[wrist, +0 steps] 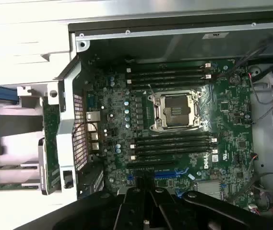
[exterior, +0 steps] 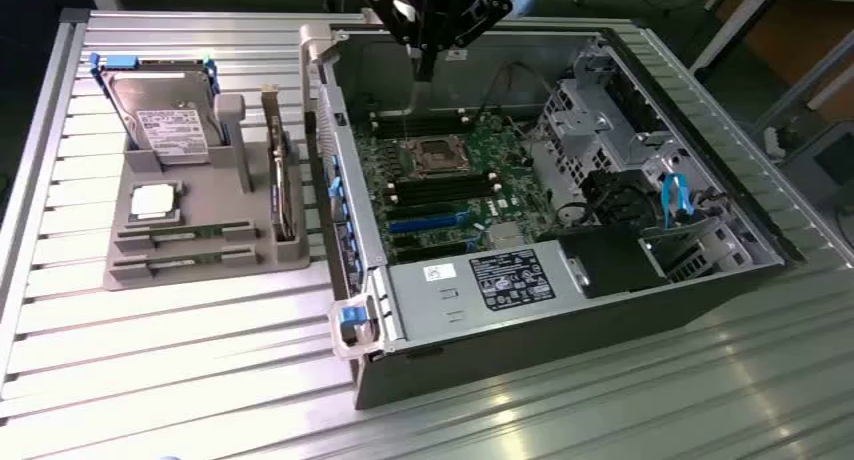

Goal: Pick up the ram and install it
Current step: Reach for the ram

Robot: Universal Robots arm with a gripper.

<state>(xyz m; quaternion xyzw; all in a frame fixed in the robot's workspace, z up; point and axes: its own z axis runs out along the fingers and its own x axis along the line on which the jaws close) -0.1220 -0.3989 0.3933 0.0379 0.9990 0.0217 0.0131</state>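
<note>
A black robot tool (exterior: 424,70) hangs with its fingers pressed together and empty, above the far end of an open grey metal computer case (exterior: 534,365) on a ribbed metal worktop (exterior: 200,360). The ram (exterior: 183,237), a thin green memory stick, lies in a grey plastic tray (exterior: 134,170) at the exterior view's left, well apart from the tool. Likely risk: lowered here while closed, the tool would strike the green motherboard (exterior: 454,180) and grip nothing.

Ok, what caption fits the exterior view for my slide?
Shut gripper hovers over the open computer case; ram sticks lie in the gray tray.
</note>
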